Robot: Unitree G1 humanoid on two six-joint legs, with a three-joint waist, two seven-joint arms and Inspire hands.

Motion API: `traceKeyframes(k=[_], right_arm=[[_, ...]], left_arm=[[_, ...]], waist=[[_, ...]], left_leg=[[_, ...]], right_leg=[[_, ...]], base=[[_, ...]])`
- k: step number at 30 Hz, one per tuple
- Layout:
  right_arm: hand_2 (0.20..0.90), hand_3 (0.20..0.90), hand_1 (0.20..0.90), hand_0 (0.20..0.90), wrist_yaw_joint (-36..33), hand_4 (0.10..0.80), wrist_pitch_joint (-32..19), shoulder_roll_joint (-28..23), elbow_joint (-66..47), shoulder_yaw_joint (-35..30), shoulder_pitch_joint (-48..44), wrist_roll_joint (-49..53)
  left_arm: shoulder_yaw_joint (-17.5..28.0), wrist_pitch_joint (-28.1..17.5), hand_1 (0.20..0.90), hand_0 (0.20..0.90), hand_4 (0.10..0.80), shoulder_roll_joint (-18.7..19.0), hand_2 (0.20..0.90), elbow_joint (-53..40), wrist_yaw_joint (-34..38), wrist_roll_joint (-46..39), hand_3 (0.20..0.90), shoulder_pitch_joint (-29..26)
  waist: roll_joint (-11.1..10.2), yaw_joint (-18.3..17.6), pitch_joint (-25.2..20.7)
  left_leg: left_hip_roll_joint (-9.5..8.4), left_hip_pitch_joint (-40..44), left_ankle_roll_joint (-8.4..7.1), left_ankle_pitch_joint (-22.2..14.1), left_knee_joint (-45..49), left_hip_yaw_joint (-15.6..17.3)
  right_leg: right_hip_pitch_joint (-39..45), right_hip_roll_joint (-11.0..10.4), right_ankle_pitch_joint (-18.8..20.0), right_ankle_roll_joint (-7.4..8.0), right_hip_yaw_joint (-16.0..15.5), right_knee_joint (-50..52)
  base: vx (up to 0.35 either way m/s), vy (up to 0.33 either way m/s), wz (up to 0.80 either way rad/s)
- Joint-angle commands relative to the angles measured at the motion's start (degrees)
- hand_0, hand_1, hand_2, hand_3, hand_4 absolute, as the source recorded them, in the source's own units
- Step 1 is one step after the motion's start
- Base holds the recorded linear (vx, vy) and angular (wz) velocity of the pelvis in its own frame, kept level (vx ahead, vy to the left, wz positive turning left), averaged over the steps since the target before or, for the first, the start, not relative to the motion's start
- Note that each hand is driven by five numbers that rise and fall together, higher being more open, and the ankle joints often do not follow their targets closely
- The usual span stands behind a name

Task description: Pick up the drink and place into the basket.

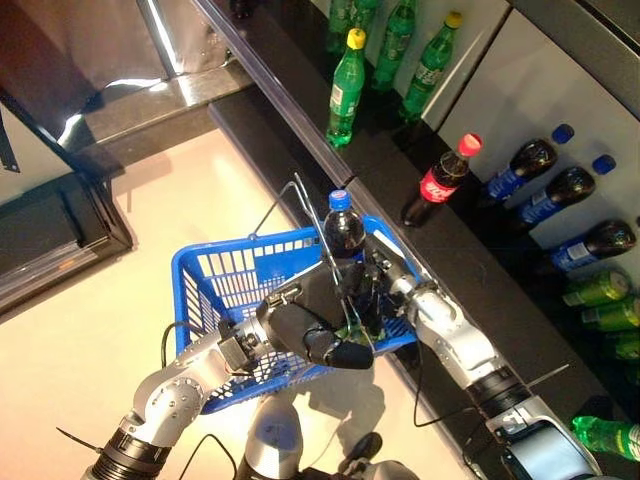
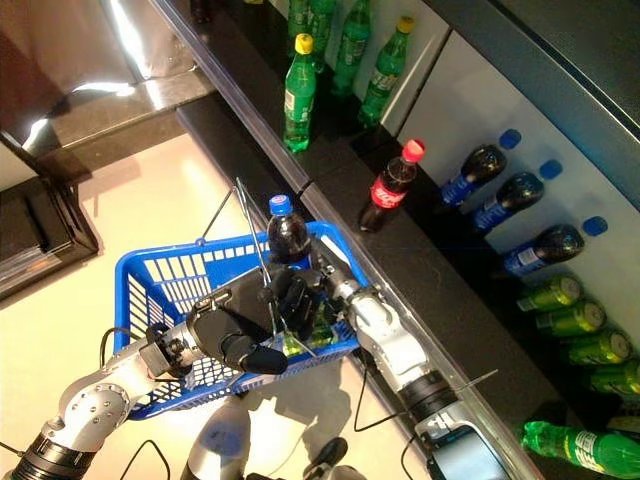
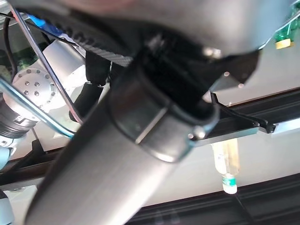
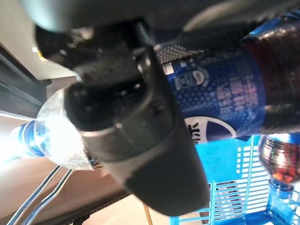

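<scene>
The dark drink bottle (image 1: pixel 344 232) with the blue cap stands upright over the blue basket (image 1: pixel 215 275), near the basket's edge that faces the shelf, its lower part wrapped by the right hand (image 1: pixel 375 280). The right wrist view shows that hand's fingers curled round the blue label, so the bottle is held, not yet set down. The left hand (image 1: pixel 310 335) is curled round the basket's wire handle (image 1: pixel 310 215), carrying the basket just beside the shelf's edge (image 1: pixel 300 130).

The main risk, as I judge it, is the wire handle: it rises right alongside the bottle, and a lowering bottle could catch on it and tip out of the grasp. Something green already lies inside the basket under the hands, though what it is I cannot tell; the bottle could land on it and fall over. The basket hangs from one hand only, so a push from the bottle could swing it. On the shelf a red-capped cola bottle (image 1: pixel 440 180) and green bottles (image 1: pixel 347 90) stand well apart from the action.
</scene>
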Motion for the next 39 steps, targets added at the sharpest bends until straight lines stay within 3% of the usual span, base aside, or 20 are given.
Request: traceKeyframes(k=[1,21,39], right_arm=[[0.3,0.2,0.3,0.3,3.8,0.1,-8.0,-0.3,-3.0,3.2,-2.6,-2.0],[0.3,0.2,0.3,0.3,16.2,0.1,-3.6,-9.1,-8.1,16.2,-11.6,-20.6],[0.3,0.2,0.3,0.3,20.8,0.1,-0.2,-0.7,-1.3,23.4,-17.9,-23.6]], left_arm=[[-3.4,-8.3,0.3,0.3,0.1,-11.9,0.3,-13.4,-13.4,-11.3,0.2,-6.3],[-6.1,-8.9,0.3,0.3,0.1,-10.4,0.3,-14.1,-13.6,-10.6,0.2,-7.9],[-9.4,-7.1,0.3,0.3,0.1,-12.8,0.3,-14.5,-13.7,-9.9,0.2,-10.1]], waist=[[2.7,-0.3,-23.7],[0.9,0.5,-22.8],[0.8,2.6,-23.2]], left_leg=[[-1.24,2.9,2.46,-1.4,-2.9,1.4],[-1.54,2.9,2.33,-1.1,-2.9,0.4],[-1.98,2.8,2.34,-0.9,-2.9,-1.0]], right_leg=[[-0.1,1.2,-0.5,-2.56,0.0,2.5],[0.3,1.6,-0.7,-2.7,-0.4,2.9],[1.1,1.6,-0.9,-2.91,-1.2,2.8]], base=[[0.0,0.0,0.0],[0.0,0.0,0.0],[0.002,0.005,0.02]])
